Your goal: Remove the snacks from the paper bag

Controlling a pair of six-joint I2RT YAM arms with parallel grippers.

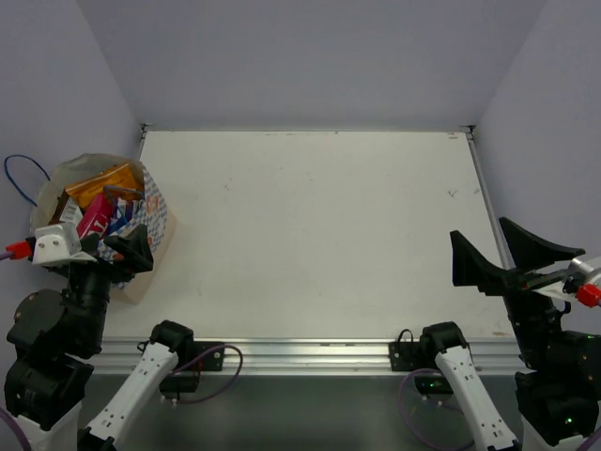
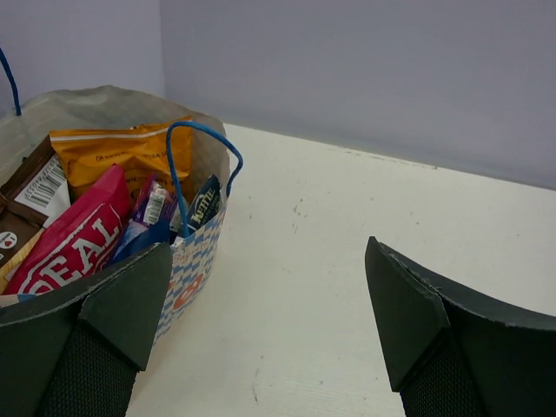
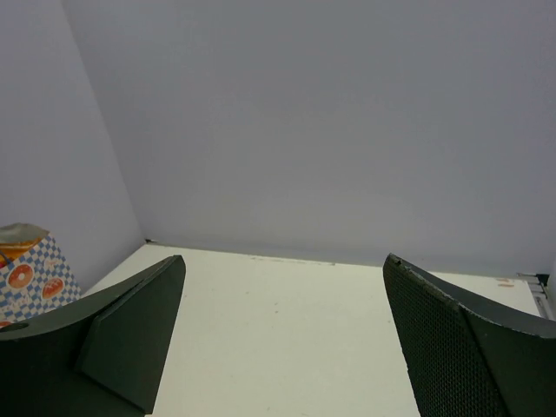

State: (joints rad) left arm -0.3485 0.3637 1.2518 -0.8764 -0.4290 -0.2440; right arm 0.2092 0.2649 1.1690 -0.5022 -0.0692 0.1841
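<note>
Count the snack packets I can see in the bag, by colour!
Orange packet: 1
Brown packet: 1
Pink-red packet: 1
Purple packet: 1
Dark blue packet: 1
Total showing: 5, in the paper bag; others may be hidden.

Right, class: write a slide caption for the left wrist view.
Open left gripper beside cream, blue-patterned paper bag full of glossy snack packets.
</note>
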